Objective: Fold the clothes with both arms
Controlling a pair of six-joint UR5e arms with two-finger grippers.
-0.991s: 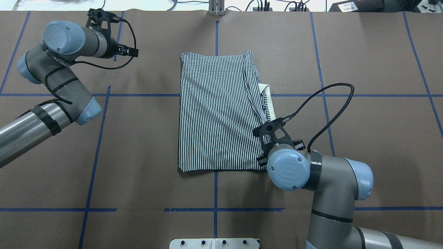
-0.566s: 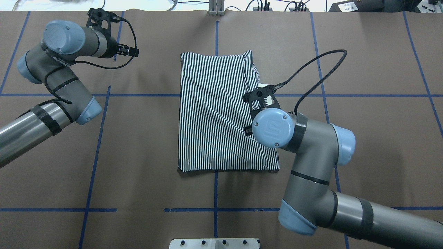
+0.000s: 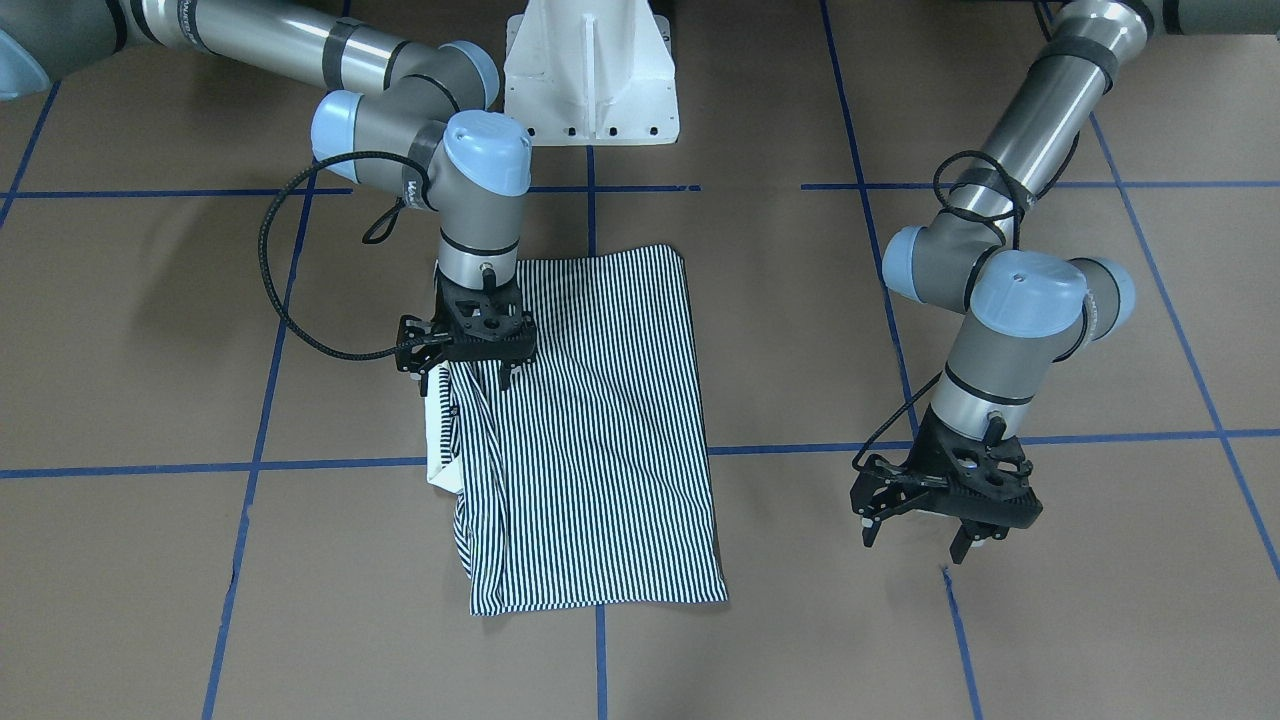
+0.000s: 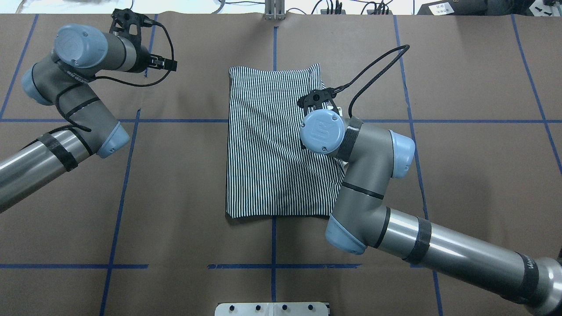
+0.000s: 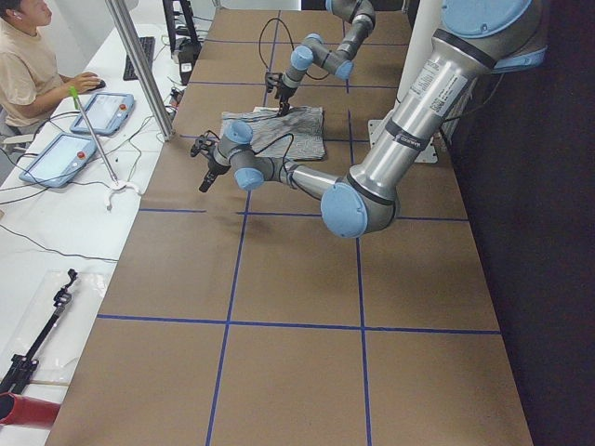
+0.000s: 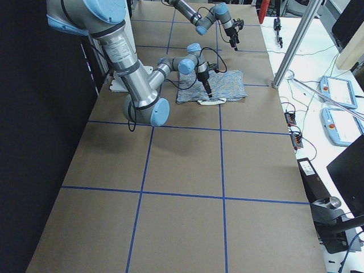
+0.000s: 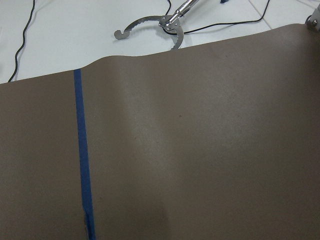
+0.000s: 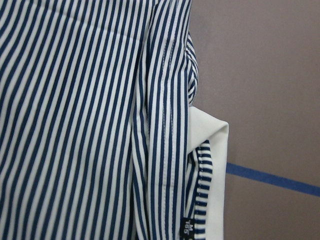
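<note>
Front-facing view first: the striped polo shirt (image 3: 600,430) lies folded into a tall rectangle in the middle of the brown tabletop (image 3: 150,330). Its cream collar (image 3: 438,440) pokes out along the left edge. The right gripper (image 3: 463,383) points down at a slant over that edge, fingers spread apart and holding nothing. Whether the tips touch cloth, I can't tell. At lower right, the left gripper (image 3: 913,545) hangs over bare tabletop, well apart from the shirt, its fingers spread too and empty.

Overhead now: the shirt sits dead centre. The right arm (image 4: 439,250) sweeps in from lower right, its wrist covering the shirt's right edge. The left arm (image 4: 66,87) is bent up in the upper left corner.

Left side view: a person (image 5: 23,56) sits at the upper left.

Left wrist camera: mostly brown tabletop, with a blue tape line (image 7: 82,160) running down the left. Right wrist camera: stripes fill the left of the frame, and the collar shows at lower centre-right.
</note>
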